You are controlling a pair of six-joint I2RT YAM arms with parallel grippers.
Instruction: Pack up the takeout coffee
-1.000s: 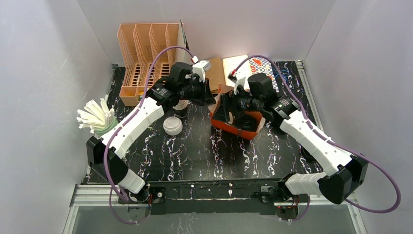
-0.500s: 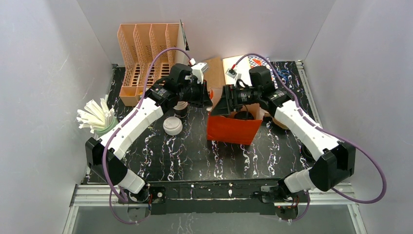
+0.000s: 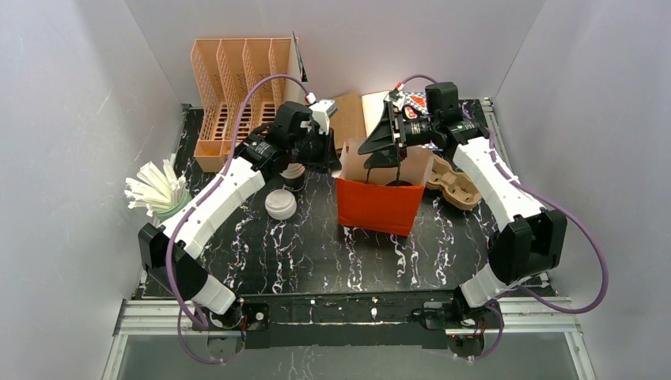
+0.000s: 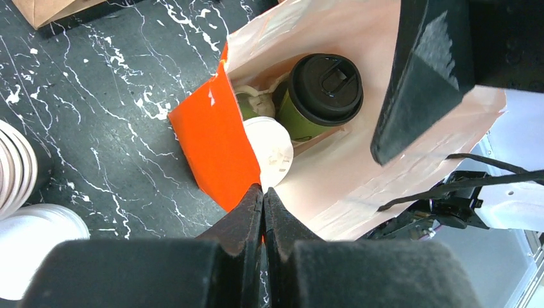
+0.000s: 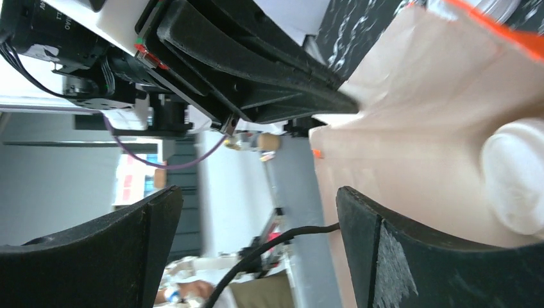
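Top view: high behind the bases, facing down over the black marbled tabletop [image 3: 301, 253]. Both wrist views: close; left looks into the orange paper bag [image 4: 212, 144], right apparently shares its pale interior.

**A Count, Kind by Kind**

One upright orange paper bag [image 3: 378, 207] holds two dark green disposable cups: one black-lidded cup [image 4: 325, 90] and one white-lidded cup [image 4: 269, 144]. Outside the bag there are one stack of lidless white cups [image 3: 294, 172], one stack of round white lids [image 3: 280, 205], one brown moulded-pulp cup carrier [image 3: 456, 184], one peach slotted plastic organiser [image 3: 236, 87] and one bunch of white wrapped straws [image 3: 154, 188].
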